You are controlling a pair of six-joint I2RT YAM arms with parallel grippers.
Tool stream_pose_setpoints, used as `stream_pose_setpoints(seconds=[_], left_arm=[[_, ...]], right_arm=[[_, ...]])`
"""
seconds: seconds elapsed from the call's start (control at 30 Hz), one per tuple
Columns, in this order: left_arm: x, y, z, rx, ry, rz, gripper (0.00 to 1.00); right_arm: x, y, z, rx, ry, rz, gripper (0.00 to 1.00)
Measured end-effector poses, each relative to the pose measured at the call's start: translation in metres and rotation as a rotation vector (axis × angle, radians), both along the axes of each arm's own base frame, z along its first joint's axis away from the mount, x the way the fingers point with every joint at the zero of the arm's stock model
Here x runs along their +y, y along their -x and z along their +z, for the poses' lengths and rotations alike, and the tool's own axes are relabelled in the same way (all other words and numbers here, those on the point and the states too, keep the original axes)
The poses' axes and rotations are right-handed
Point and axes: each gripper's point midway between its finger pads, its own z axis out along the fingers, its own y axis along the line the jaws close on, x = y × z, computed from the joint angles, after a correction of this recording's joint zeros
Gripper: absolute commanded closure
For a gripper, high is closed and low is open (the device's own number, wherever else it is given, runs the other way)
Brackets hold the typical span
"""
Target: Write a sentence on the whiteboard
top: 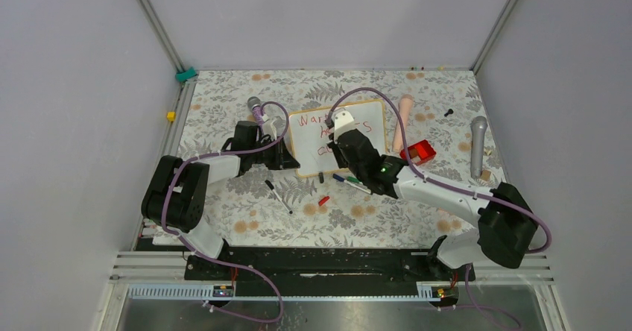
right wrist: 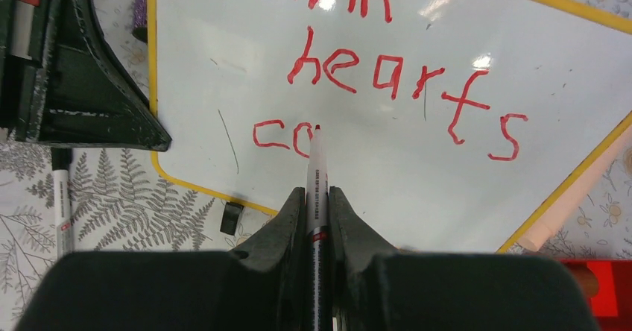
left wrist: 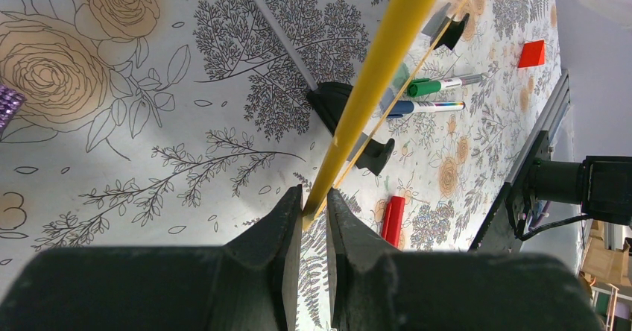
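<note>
Whiteboard: third line of the sentence incomplete.
My right gripper pinched the marker, tip at that line's last stroke.

Black-and-white arms, purple cables

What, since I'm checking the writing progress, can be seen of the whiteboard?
The whiteboard is a glossy white panel in a rounded yellowish frame with small black feet, standing tilted on the floral table cover. Red handwriting on it reads "warm", "hearts" and a started "co". The left gripper pinches its frame edge; the marker in the right gripper touches the last letter.
</note>
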Motion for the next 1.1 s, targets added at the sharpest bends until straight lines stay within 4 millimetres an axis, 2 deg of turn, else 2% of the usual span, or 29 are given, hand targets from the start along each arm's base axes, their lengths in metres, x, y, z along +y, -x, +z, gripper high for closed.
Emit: stream_pose_setpoints(seconds=[0.13,0.4,0.67,1.1], left_arm=[[0.0,0.0,0.0,0.0,0.0,0.0,1.0],[0.0,0.0,0.0,0.0,0.0,0.0,1.0],[0.0,0.0,0.0,0.0,0.0,0.0,1.0],[0.0,0.0,0.0,0.0,0.0,0.0,1.0]], right_arm=[[-0.002,0.001,0.003,-0.037,-0.046,-0.001,1.0],[-0.013,0.011,-0.025,-0.021,-0.032,-0.002,1.0],[-0.009,0.008,-0.015,-0.05,-0.079,-0.005,1.0],[-0.008,0.006,-0.02,-0.04,-0.068,-0.008,1.0]])
